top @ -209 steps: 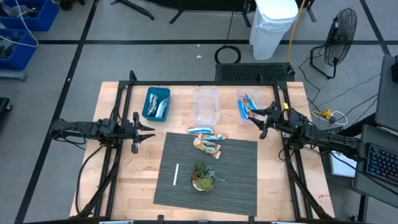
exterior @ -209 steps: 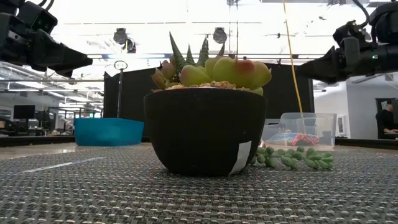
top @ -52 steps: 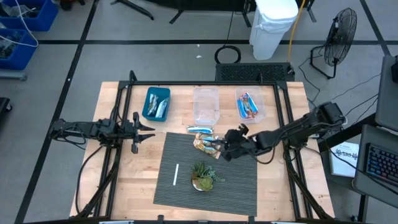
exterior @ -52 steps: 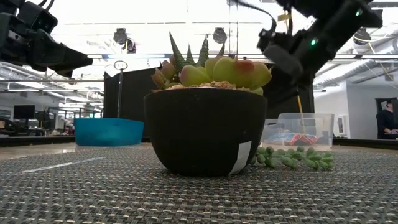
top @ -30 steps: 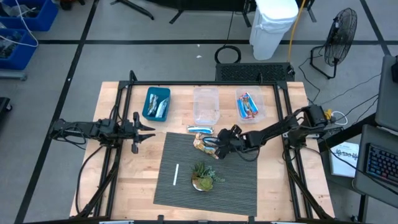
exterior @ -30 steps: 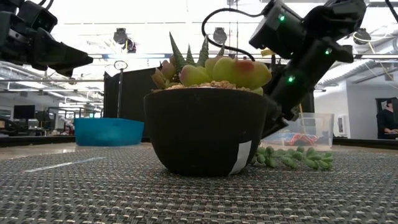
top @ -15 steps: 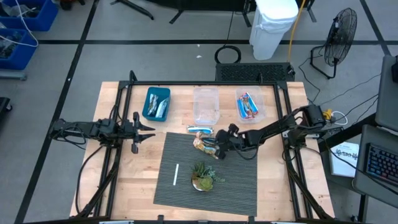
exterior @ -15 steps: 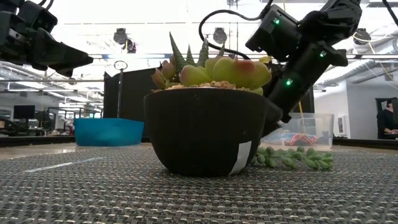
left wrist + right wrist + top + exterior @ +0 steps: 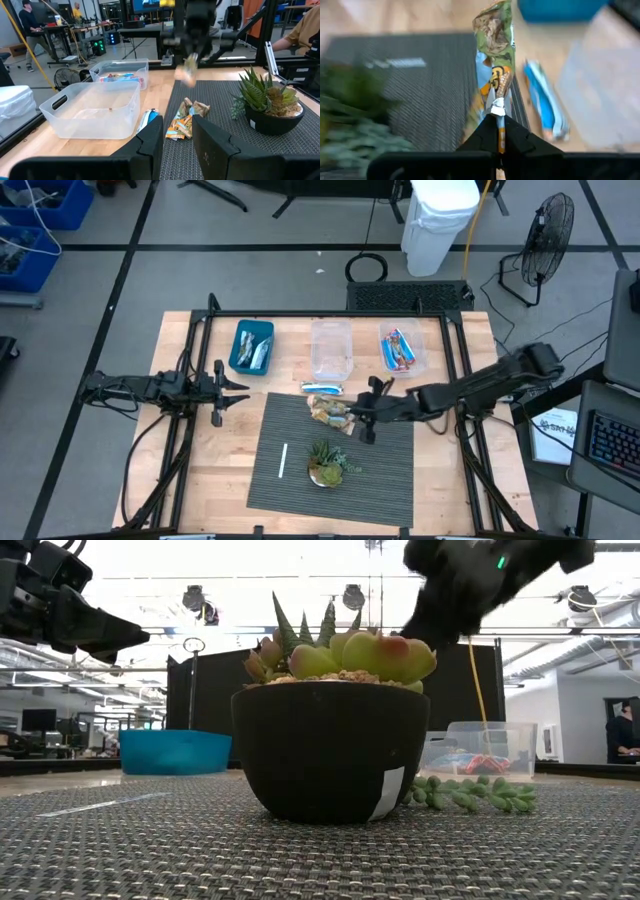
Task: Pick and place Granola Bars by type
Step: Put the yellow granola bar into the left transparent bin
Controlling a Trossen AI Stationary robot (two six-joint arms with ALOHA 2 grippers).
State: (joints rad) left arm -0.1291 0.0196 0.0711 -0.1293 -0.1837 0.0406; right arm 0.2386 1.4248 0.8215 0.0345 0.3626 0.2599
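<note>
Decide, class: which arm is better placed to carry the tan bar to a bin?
Right. The right gripper is shut on a tan granola bar, lifted above the mat. The left gripper waits at the table's left edge.

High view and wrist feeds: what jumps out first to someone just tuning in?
The right gripper stands out, reaching over the dark mat and shut on a tan granola bar that dangles from its fingertips above the small pile of bars. Just nearer the front edge, the potted succulent fills the low view. The left gripper waits, open, at the table's left side.
</note>
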